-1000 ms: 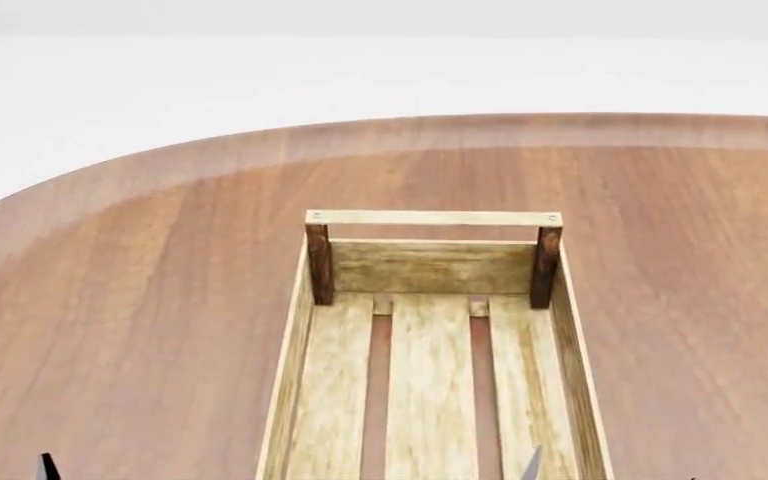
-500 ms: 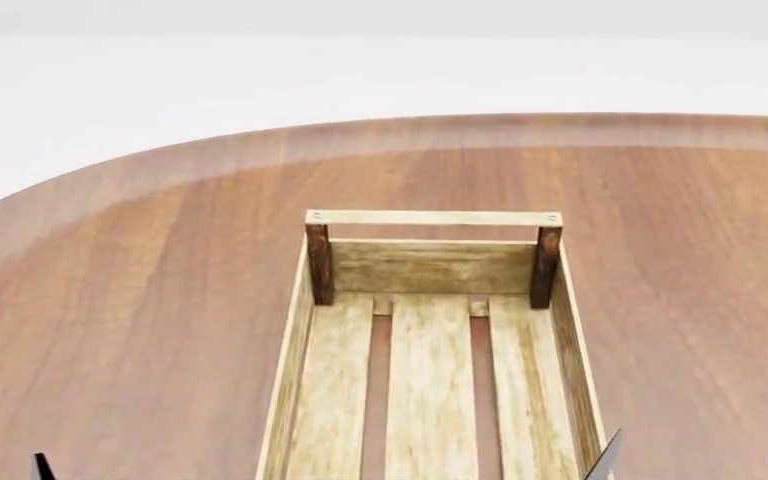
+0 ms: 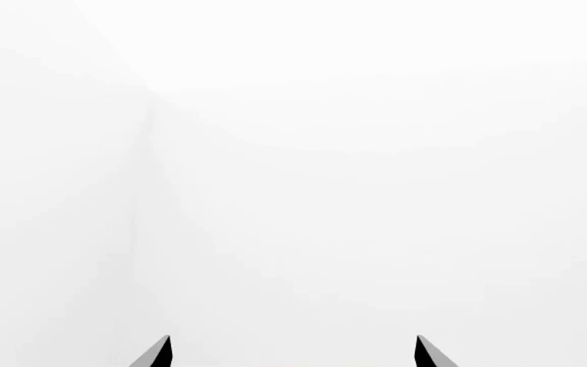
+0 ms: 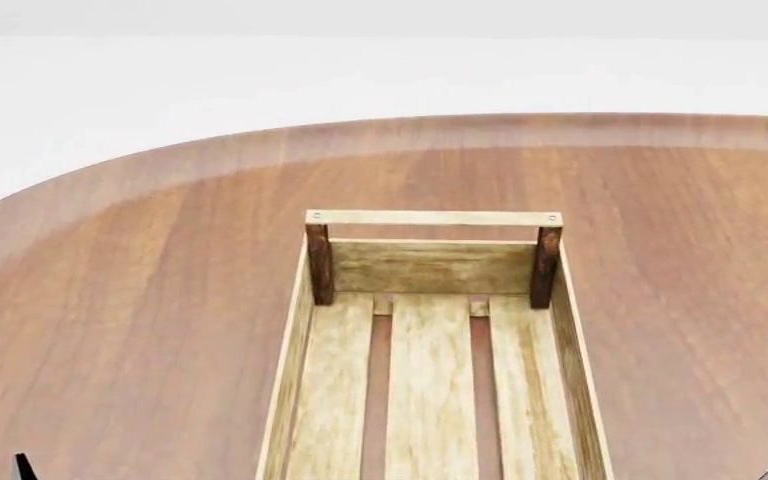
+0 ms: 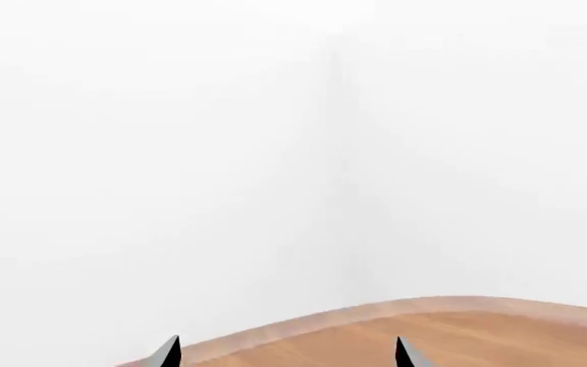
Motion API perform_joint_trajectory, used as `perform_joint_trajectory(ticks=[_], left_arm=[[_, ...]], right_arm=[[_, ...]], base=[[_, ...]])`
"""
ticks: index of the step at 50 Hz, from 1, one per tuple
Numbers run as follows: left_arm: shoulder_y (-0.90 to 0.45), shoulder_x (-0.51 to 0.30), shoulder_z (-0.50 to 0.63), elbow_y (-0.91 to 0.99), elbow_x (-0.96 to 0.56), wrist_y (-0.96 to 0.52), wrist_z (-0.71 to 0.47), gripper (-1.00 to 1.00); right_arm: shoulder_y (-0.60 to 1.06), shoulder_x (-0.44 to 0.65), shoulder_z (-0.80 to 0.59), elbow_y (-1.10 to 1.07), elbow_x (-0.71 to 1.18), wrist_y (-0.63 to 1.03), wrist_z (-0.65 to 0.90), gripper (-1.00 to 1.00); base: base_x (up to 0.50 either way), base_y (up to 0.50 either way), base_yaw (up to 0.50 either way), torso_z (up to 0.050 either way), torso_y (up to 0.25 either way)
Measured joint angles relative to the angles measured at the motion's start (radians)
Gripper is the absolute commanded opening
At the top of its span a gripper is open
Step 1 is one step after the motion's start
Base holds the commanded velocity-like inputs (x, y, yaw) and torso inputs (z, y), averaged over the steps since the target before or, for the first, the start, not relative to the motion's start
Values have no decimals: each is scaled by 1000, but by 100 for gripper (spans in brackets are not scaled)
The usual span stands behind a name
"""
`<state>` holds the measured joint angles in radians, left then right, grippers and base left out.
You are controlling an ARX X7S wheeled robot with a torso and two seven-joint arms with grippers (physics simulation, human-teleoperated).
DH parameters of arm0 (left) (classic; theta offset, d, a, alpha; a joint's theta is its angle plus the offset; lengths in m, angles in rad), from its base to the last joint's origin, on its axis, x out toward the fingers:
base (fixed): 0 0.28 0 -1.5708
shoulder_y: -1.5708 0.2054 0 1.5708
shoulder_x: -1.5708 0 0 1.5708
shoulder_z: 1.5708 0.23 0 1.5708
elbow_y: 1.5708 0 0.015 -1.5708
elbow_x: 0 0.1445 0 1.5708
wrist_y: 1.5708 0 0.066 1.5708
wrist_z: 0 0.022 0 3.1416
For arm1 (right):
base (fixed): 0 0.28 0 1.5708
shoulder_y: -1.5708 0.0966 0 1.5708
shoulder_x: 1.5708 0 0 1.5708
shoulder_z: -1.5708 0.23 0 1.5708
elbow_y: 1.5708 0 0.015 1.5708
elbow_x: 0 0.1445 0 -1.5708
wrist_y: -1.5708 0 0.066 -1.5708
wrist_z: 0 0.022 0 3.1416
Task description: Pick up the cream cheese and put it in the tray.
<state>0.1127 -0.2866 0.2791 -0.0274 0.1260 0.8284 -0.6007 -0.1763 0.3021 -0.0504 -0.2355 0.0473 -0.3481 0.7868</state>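
You have no sight of the cream cheese in any view, so you can't tell where it sits; most likely it's below the head view's lower edge or off to a side. Risk: if you reach before finding it, you sweep an arm blind into the long pale-wood slatted tray [image 4: 297,350] or knock the box off the rounded reddish-brown wooden counter [image 4: 131,300]. Tilt the head down first.

Tray fills lower centre of the head view, nothing on its visible slats.

Left end effector [image 3: 291,353]: tips spread wide, holding nothing, facing blank white wall. Right end effector [image 5: 288,353]: same, wide and empty.

The right wrist view shows the counter's curved edge, across its lower right; left wrist view shows no counter at all. Head view catches only dark tip slivers in both bottom corners
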Motion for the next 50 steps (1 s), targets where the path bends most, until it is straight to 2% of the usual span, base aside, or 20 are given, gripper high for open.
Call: perform_joint_trajectory(ticks=[26,50], left_arm=[[31,-31,-9,50,-39,10,-13,100],[40,-45,-9,69,-57,10,-22,100]], right_arm=[[-45,-41,120,-70,81,240,160,100],[-22,-92,195,-40,109,369,288,100]], base=[[0,0,0,0,0],[0,0,0,0,0]])
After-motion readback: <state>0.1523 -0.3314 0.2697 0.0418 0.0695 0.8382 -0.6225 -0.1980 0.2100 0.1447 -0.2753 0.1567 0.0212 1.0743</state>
